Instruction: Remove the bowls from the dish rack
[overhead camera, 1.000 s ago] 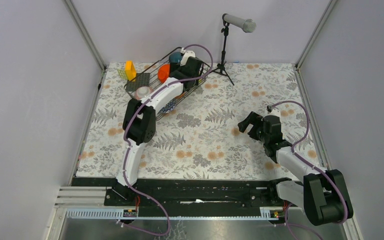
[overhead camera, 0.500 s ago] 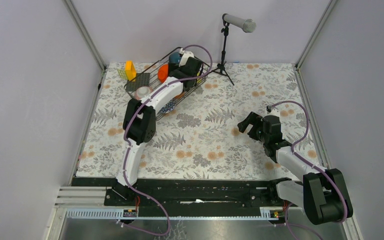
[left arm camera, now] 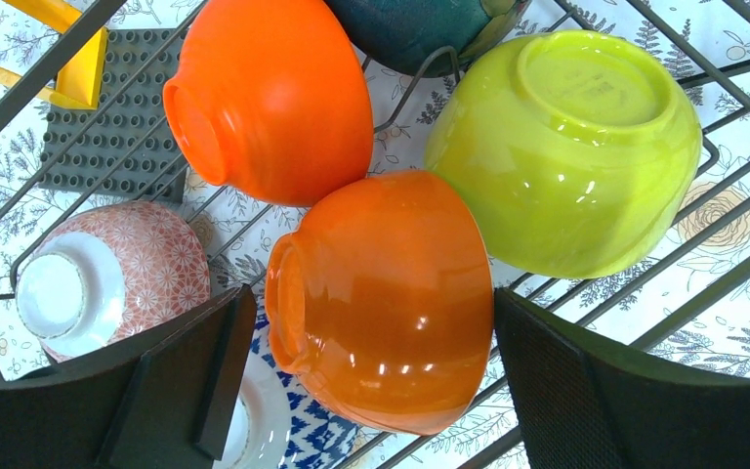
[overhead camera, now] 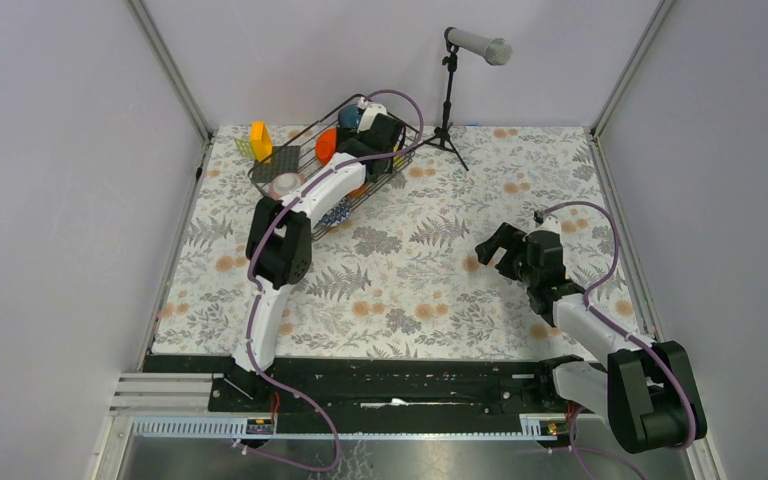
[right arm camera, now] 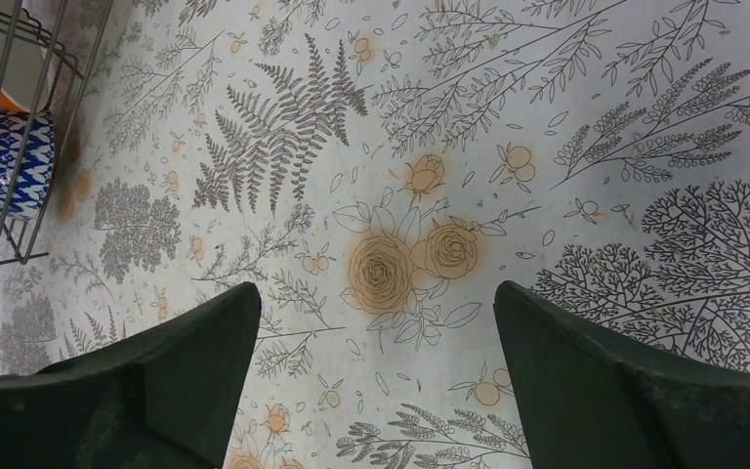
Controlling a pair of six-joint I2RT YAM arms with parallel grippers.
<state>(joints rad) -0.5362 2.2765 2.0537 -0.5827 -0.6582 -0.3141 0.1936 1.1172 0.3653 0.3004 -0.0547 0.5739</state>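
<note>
The shiny round orange bowl (left arm camera: 400, 283) lies sideways between your left gripper (left arm camera: 373, 322)'s wide-open jaws. Your right gripper (right arm camera: 371, 313), wide open too, is far away.

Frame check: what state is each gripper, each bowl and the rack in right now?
left gripper: open, straddling near orange bowl.
right gripper: open, empty.
near orange bowl: racked, on its side.
far orange bowl: racked, on its side.
yellow-green bowl: racked, base toward camera.
pink bowl: racked, base toward camera.
blue-and-white bowl: racked, mostly hidden.
teal bowl: racked, partly out of frame.
dish rack: holds all six bowls.
</note>
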